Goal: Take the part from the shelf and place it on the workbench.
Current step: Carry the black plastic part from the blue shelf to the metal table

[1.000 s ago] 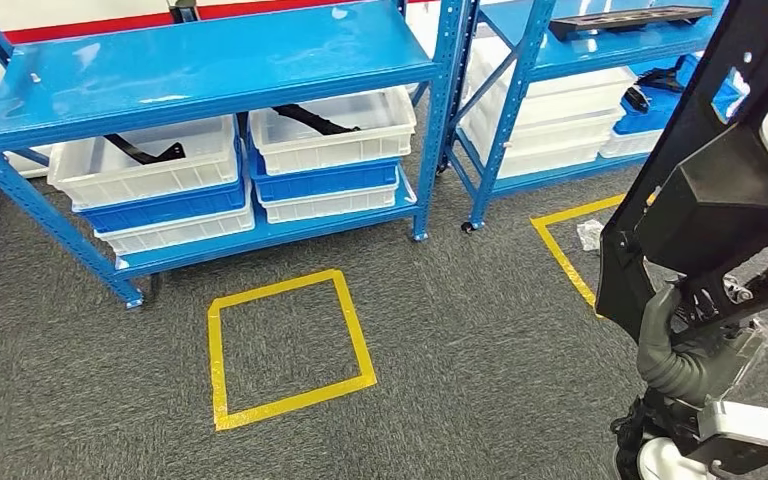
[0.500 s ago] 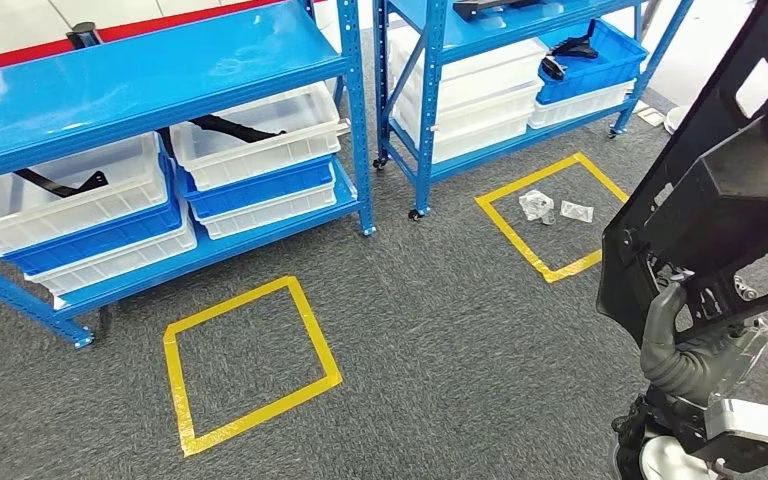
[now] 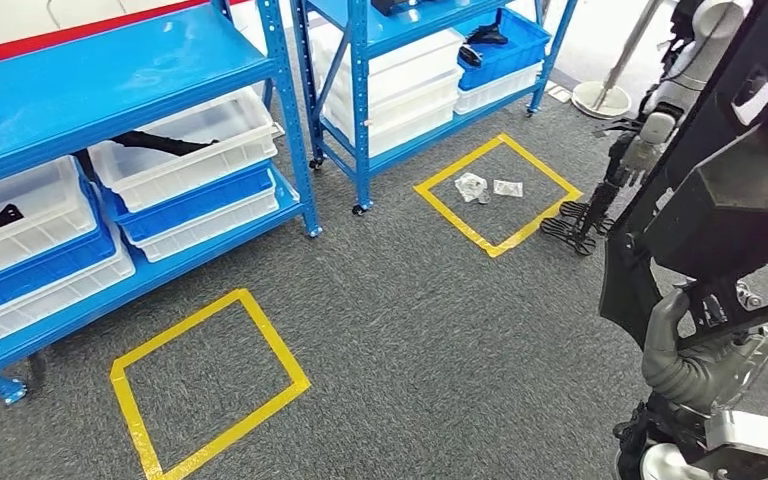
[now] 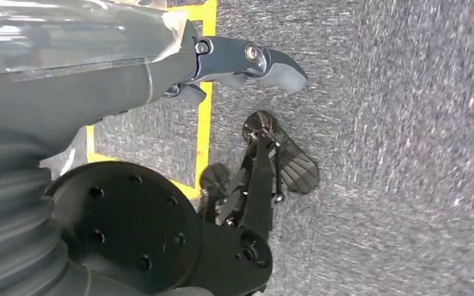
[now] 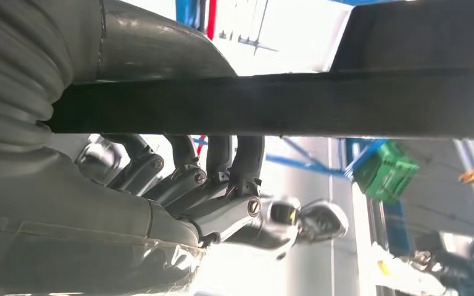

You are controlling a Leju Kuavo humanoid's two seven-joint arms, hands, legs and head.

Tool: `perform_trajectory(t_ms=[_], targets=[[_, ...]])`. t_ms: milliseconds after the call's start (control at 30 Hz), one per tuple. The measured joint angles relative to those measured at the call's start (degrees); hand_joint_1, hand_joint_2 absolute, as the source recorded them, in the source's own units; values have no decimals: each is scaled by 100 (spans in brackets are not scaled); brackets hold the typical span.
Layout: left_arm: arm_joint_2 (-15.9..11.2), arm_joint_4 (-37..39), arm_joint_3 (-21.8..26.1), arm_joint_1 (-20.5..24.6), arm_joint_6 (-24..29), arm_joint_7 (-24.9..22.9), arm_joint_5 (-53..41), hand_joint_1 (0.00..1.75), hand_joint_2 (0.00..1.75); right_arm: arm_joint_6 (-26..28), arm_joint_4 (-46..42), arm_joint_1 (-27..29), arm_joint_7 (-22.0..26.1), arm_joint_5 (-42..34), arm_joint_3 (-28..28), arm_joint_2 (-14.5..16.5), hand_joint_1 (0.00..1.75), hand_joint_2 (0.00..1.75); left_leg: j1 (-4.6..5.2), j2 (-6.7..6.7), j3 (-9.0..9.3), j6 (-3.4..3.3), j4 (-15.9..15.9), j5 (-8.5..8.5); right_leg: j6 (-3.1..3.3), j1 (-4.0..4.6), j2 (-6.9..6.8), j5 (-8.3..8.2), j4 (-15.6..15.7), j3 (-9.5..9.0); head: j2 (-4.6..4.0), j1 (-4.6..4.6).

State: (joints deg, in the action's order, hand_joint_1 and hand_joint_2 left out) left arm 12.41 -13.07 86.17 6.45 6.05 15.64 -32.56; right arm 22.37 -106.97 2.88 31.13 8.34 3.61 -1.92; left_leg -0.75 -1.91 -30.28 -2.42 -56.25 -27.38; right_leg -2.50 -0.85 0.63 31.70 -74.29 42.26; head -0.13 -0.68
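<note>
The part (image 3: 730, 190) is a large black plastic moulding, long and angular, with a matt finish, flat ribbed faces, cut-out windows and a boxy wedge-shaped block near its middle; it stands tilted at the right of the head view, held up off the floor and well apart from the shelves. The right robot hand (image 3: 682, 345) grips its lower end, the thick grey thumb curled up around the black edge; in the right wrist view the dark fingers (image 5: 188, 166) hook over a flat black bar of the part (image 5: 296, 102). The left robot hand (image 4: 222, 61) hangs above the carpet with nothing in it, its dark fingers extended and its grey ribbed cover close to the camera. The floor is coarse grey carpet (image 3: 440, 330) marked with squares of yellow tape (image 3: 205, 385). Blue steel shelving (image 3: 110, 70) carries translucent white bins (image 3: 185, 150) and blue bins (image 3: 195, 200), some holding slim black pieces. Inside a farther yellow square (image 3: 495, 185) lie small clear plastic bags (image 3: 472, 187). Beside that square stands another humanoid robot (image 3: 625, 150), silver and black, with flat dark feet.
</note>
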Motion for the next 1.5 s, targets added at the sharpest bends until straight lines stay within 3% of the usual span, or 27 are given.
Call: perform_trajectory(t_ms=[33, 67, 133, 200, 300, 367, 433, 467, 500, 533, 600, 667, 733, 800, 867, 933, 1000, 1033, 1067, 1133, 1167, 1233, 1300, 1333, 1400, 1433, 1500], targets=[[2, 0, -12, 0, 0, 1, -6, 0, 175, -1, 0, 3, -4, 1, -1, 1, 175, 175, -2, -81, -1, 5, -1, -3, -48, -20, -25, -34, 36, -41, 0, -4], [5, 1, -25, 1, 0, 1, -13, 0, 175, -2, 0, 4, -7, 1, -1, 1, 175, 175, -6, -154, 5, 15, -2, -10, -108, -40, -62, -146, 307, -207, 0, -4], [13, 3, -54, 5, -1, 1, -23, 0, 175, -3, 0, -1, -7, 1, -1, 2, 175, 175, 4, -275, 22, 66, -17, -39, -204, -62, -258, -414, 1157, -709, 0, -13], [20, 5, -80, 12, 3, 1, -27, 0, 175, -3, -8, -4, -9, -1, 0, 3, 175, 175, 38, -366, 41, 133, -36, -69, -162, -44, -377, -528, 1633, -982, 0, -2], [35, 7, -103, 35, 42, -2, 7, 0, 175, -3, -22, 19, -11, -5, 25, 8, 175, 175, 28, -453, 70, 216, -54, -104, -4, -40, -226, -538, 1655, -969, 0, 25], [52, 8, -109, 46, 72, -9, 35, 0, 175, -3, -37, 35, -11, -5, 43, 22, 175, 175, -10, -235, -30, 263, -312, -313, 82, -69, -112, -568, 1665, -956, 0, 31], [65, 11, -113, 39, 122, -47, 55, 0, 175, -5, -49, 41, -11, -6, 48, 39, 175, 175, -23, 65, -342, 272, -1005, -704, 150, -62, -4, -590, 1667, -936, 0, 43], [66, 13, -114, 30, 150, -73, 63, 0, 175, -8, -50, 46, -11, -7, 50, 44, 175, 175, -22, 133, -519, 267, -1378, -858, 174, -45, 61, -598, 1666, -928, 0, 47], [66, 14, -115, 21, 179, -98, 71, 0, 175, -10, -51, 56, -11, -8, 54, 49, 175, 175, -21, 167, -644, 256, -1628, -923, 188, -28, 132, -604, 1664, -922, 0, 50], [64, 15, -115, 14, 199, -113, 73, 0, 175, -14, -52, 68, -11, -9, 58, 53, 175, 175, -20, 188, -680, 235, -1683, -875, 193, -12, 209, -607, 1662, -921, 0, 51], [61, 15, -117, 14, 221, -123, 74, 0, 175, -20, -64, 86, -13, -15, 67, 57, 175, 175, -13, 276, -454, 161, -1179, -513, 191, 9, 364, -612, 1657, -931, 0, 53], [54, 15, -120, 18, 226, -122, 73, 0, 175, -27, -86, 87, -14, -21, 71, 68, 175, 175, -1, 524, -121, 78, -472, -207, 172, 33, 502, -622, 1647, -933, 0, 47], [48, 15, -124, 20, 223, -120, 69, 0, 175, -30, -111, 89, -15, -17, 74, 78, 175, 175, 27, 648, 19, 53, -172, -151, 125, 29, 620, -648, 1640, -898, 0, 44], [51, 18, -130, 27, 210, -118, 60, 0, 175, -31, -151, 113, -17, -8, 78, 84, 175, 175, 35, 517, 35, 35, -108, -118, 57, 10, 722, -687, 1641, -833, 0, 50], [55, 21, -135, 36, 186, -117, 62, 0, 175, -39, -191, 119, -22, -1, 81, 86, 175, 175, 17, 363, 46, -12, -24, -50, 24, 33, 512, -595, 1454, -689, 0, 25], [55, 22, -135, 28, 176, -110, 107, 0, 175, -51, -206, 98, -28, 3, 81, 85, 175, 175, 21, 193, 45, -37, 18, -16, 35, 44, 154, -302, 837, -385, 0, -23], [53, 23, -132, 16, 197, -102, 166, 0, 175, -58, -205, 93, -33, -1, 79, 86, 175, 175, 27, 14, 31, -41, 15, -16, 8, 8, 27, -56, 167, -85, 0, -46], [50, 23, -131, 15, 213, -101, 181, 0, 175, -60, -204, 97, -34, -5, 79, 85, 175, 175, 25, -67, 28, -36, 14, -20, -36, -18, -2, -42, 65, -51, 0, -47], [46, 23, -130, 16, 226, -104, 191, 0, 175, -60, -203, 96, -34, -13, 80, 83, 175, 175, 20, -143, 33, -26, 13, -26, -100, -48, -40, -116, 211, -147, 0, -48], [39, 23, -130, 20, 238, -119, 195, 0, 175, -60, -203, 91, -28, -35, 81, 78, 175, 175, 13, -273, 64, 20, 6, -54, -222, -96, -255, -374, 1008, -603, 0, -50], [33, 23, -131, 24, 240, -128, 196, 0, 175, -61, -203, 87, -25, -45, 81, 78, 175, 175, 22, -327, 81, 60, -3, -79, -233, -95, -365, -476, 1384, -820, 0, -52], [17, 22, -132, 29, 244, -142, 196, 0, 175, -61, -203, 81, -17, -56, 83, 79, 175, 175, 47, -425, 110, 138, -11, -116, -150, -66, -454, -536, 1697, -994, 0, -42], [7, 22, -132, 31, 248, -150, 196, 0, 175, -62, -203, 85, -14, -57, 91, 78, 175, 175, 41, -516, 140, 206, -1, -131, -36, -54, -312, -560, 1686, -970, 0, -28], [4, 23, -132, 34, 249, -154, 196, 0, 175, -62, -204, 87, -13, -56, 95, 78, 175, 175, 24, -458, 139, 242, -34, -173, 6, -67, -242, -574, 1688, -955, 0, -20], [2, 24, -132, 39, 252, -162, 195, 0, 175, -61, -205, 86, -11, -56, 99, 81, 175, 175, -9, -154, -19, 293, -409, -450, 91, -99, -115, -609, 1697, -937, 0, 5], [0, 24, -132, 38, 257, -171, 195, 0, 175, -61, -206, 85, -9, -56, 99, 83, 175, 175, -15, 25, -184, 300, -776, -664, 120, -94, -57, -619, 1696, -924, 0, 18], [-6, 24, -132, 27, 270, -192, 194, 0, 175, -62, -205, 87, -7, -56, 100, 89, 175, 175, -14, 168, -550, 286, -1534, -985, 162, -63, 72, -634, 1693, -906, 0, 24]])
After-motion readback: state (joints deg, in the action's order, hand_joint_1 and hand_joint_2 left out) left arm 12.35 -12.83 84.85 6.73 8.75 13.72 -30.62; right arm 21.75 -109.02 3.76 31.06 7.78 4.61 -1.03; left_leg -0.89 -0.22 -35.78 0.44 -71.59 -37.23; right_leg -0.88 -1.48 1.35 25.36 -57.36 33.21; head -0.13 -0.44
